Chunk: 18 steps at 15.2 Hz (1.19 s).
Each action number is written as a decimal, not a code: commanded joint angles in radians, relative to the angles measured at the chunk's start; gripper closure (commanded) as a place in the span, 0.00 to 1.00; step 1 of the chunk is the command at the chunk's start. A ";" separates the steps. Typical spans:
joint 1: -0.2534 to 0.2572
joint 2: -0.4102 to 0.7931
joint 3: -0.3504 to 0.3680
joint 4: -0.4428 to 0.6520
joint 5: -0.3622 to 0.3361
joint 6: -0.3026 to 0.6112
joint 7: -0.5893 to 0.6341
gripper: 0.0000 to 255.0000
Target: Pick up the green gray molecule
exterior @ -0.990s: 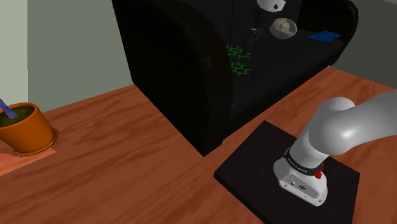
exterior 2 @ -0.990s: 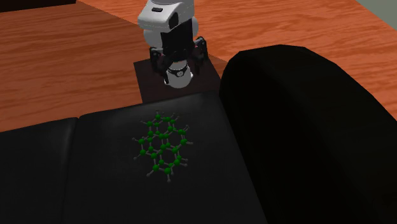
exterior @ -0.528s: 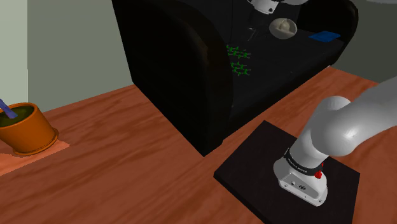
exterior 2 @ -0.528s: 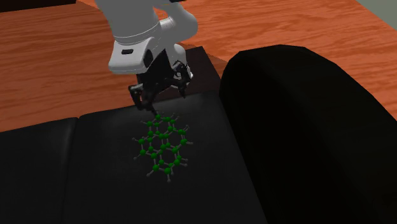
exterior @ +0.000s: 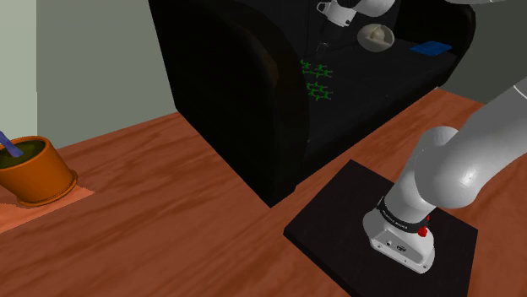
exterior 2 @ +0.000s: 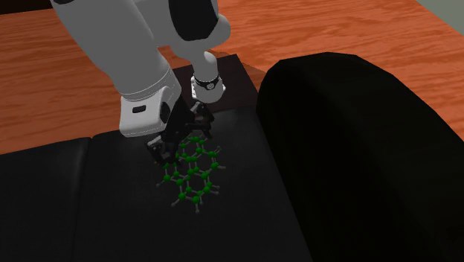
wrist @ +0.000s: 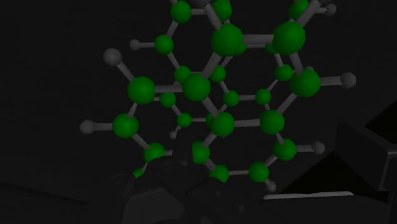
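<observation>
The molecule (exterior 2: 192,173) is a two-layered lattice of green balls joined by grey rods with small grey balls at the ends. It lies on the black sofa seat (exterior 2: 111,208), and I also see it as a green patch (exterior: 317,80) in the shoulder view. My black gripper (exterior 2: 181,138) hangs open just above the molecule's end nearest the stand, one finger on each side of it. In the wrist view the molecule (wrist: 219,95) spreads out close ahead of the gripper (wrist: 254,162), whose fingers (wrist: 359,153) stand apart and touch nothing.
The high black sofa arm (exterior 2: 357,134) rises beside the molecule on the second exterior view's right. A cream hat-like object (exterior: 377,35) and a blue flat item (exterior: 431,48) lie farther along the seat. An orange pot (exterior: 34,169) stands on the wooden floor (exterior: 169,211).
The arm has swung out from above its stand over the sofa seat and dropped down. The gripper now sits right over the molecule's near end; the molecule has not moved.
</observation>
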 commanded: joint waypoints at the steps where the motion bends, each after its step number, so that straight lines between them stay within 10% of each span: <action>1: 0.001 0.004 -0.004 -0.026 0.004 0.030 -0.009 0.00; 5: 0.001 0.010 -0.008 -0.055 0.009 0.063 -0.018 0.00; 6: 0.002 0.009 -0.007 -0.056 0.008 0.063 -0.016 1.00; 18: 0.001 0.004 -0.003 -0.021 0.004 0.024 -0.008 1.00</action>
